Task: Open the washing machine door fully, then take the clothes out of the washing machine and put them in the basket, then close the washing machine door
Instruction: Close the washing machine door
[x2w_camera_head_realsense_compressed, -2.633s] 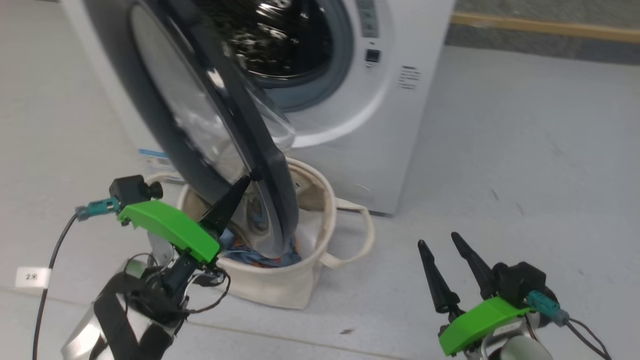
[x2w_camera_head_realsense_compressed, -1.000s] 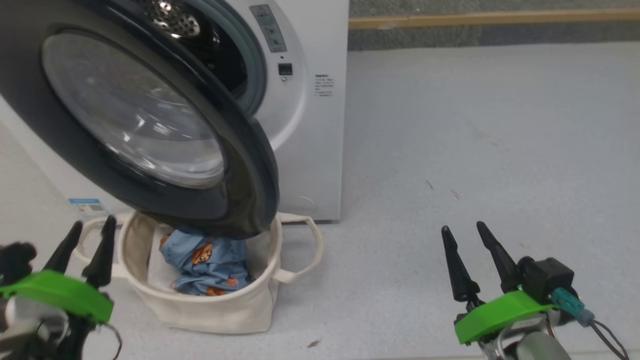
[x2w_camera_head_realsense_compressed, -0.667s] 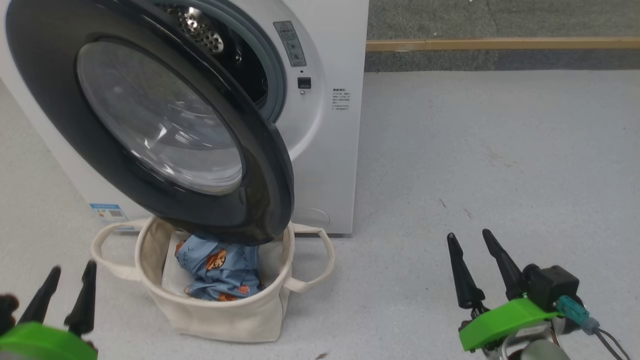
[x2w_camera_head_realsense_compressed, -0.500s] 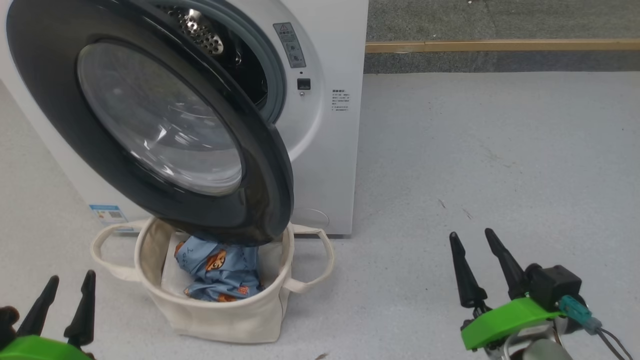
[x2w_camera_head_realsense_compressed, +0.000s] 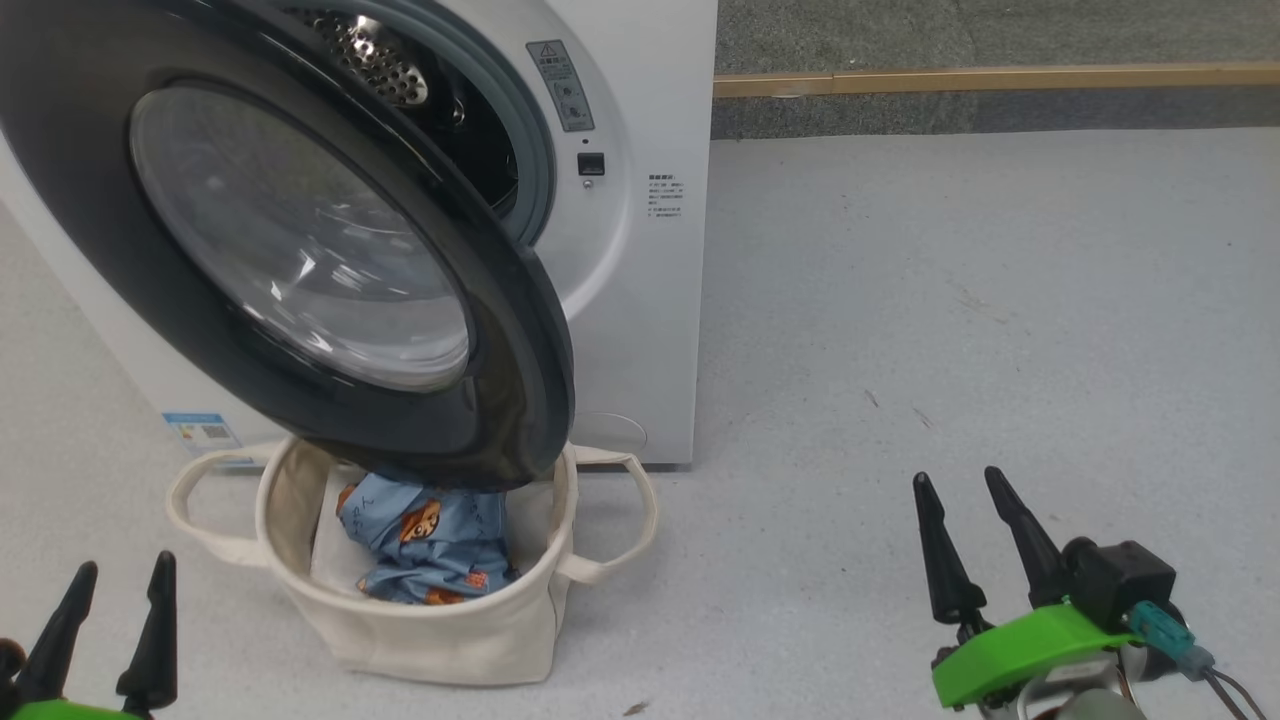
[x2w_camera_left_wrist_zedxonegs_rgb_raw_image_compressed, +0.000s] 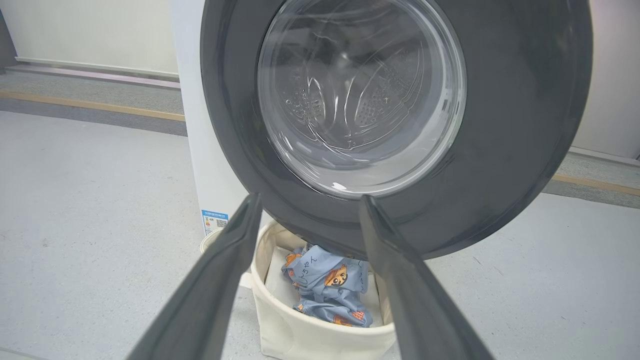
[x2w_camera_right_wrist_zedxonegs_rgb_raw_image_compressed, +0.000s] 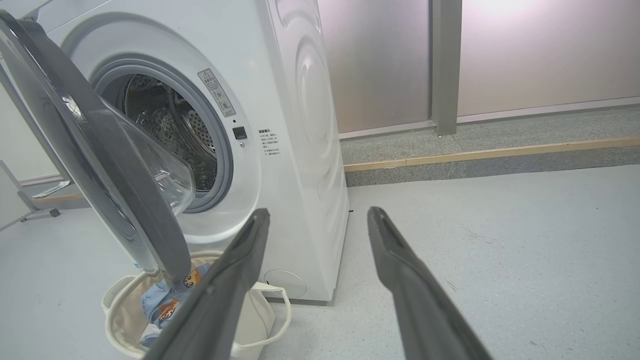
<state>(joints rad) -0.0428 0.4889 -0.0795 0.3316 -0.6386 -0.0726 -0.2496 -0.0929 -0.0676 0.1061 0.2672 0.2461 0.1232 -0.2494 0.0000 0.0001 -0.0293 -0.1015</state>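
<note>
The door (x2w_camera_head_realsense_compressed: 525, 330) stands partly open, its lower black edge hanging over the far rim of the basket (x2w_camera_head_realsense_compressed: 440, 635); whether they touch is unclear. The clothes (x2w_camera_head_realsense_compressed: 430, 540) lie in the basket, at the foot of the machine (x2w_camera_head_realsense_compressed: 640, 300). The left gripper (x2w_camera_head_realsense_compressed: 127, 560) sits near the basket's left handle, fingers spread and empty. The right gripper (x2w_camera_head_realsense_compressed: 956, 474), well apart, is also spread and empty over open floor (x2w_camera_head_realsense_compressed: 950, 280) right of the machine.
</note>
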